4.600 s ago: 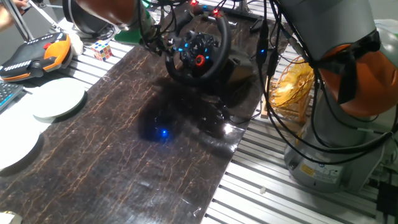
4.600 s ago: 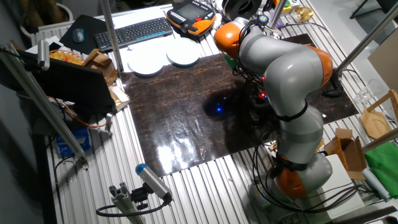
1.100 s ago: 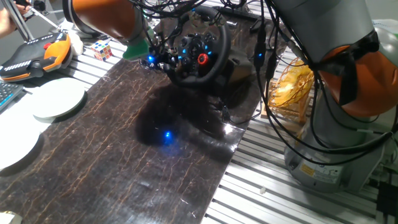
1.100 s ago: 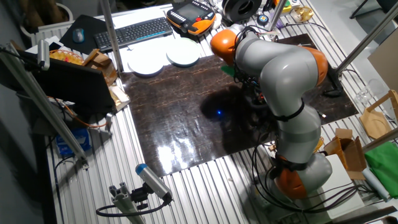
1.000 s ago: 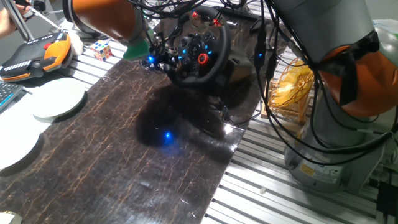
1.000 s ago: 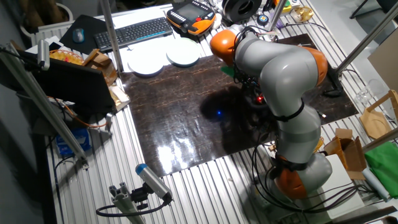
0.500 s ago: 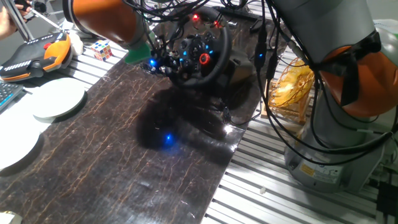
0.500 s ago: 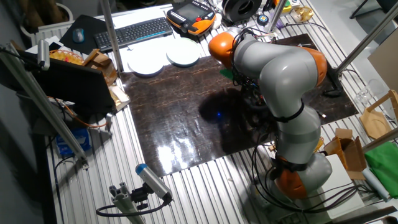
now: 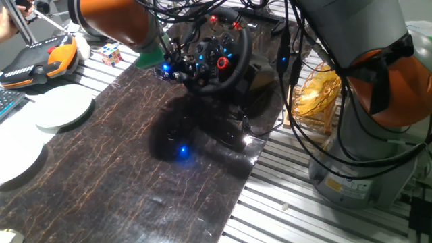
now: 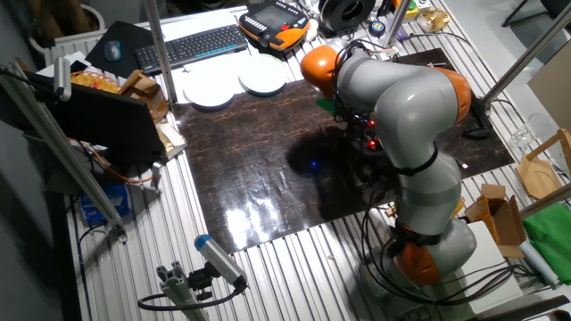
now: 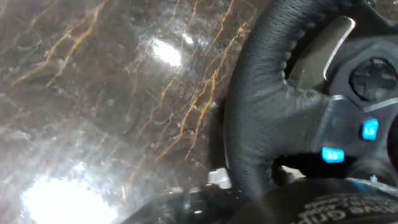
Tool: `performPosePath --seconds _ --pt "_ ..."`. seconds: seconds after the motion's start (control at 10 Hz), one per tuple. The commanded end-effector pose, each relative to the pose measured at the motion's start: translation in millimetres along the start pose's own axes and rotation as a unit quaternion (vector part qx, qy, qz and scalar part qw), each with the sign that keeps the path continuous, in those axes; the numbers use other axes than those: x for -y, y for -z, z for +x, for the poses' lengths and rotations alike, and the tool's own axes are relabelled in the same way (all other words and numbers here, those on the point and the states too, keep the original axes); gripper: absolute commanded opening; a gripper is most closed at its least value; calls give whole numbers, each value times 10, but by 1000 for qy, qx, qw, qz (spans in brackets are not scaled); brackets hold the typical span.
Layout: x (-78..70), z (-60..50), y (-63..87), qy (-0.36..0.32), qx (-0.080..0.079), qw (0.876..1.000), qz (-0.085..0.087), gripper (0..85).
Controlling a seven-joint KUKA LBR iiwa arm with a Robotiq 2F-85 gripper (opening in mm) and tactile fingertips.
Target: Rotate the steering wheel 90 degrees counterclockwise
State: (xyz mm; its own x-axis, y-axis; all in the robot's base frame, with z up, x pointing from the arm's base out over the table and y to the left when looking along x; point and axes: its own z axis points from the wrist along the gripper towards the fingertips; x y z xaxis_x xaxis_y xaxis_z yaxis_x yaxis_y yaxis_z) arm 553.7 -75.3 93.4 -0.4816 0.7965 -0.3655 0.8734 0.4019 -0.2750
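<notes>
Gripper at the steering wheel's rim; jaw state could not be told.

In the hand view the steering wheel (image 11: 267,118) filled the right side, stitched rim close, two blue-lit buttons on the hub; no writing was legible. Against 4.6 s earlier, the red knob (image 9: 221,63) sat higher and further right on the hub. The wheel stood at the far edge of the dark marbled tabletop (image 9: 135,155), face tilted towards the near side. The gripper (image 9: 164,64) was at its left rim.

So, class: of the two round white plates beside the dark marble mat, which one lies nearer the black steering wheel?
The smaller round white plate, lying closer to the black steering wheel than the larger plate.
</notes>
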Motion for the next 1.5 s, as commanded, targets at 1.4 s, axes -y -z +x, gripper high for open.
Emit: performPosePath --seconds 1.4 --pt "207 -1151 472 -235 40 971 -8 767"
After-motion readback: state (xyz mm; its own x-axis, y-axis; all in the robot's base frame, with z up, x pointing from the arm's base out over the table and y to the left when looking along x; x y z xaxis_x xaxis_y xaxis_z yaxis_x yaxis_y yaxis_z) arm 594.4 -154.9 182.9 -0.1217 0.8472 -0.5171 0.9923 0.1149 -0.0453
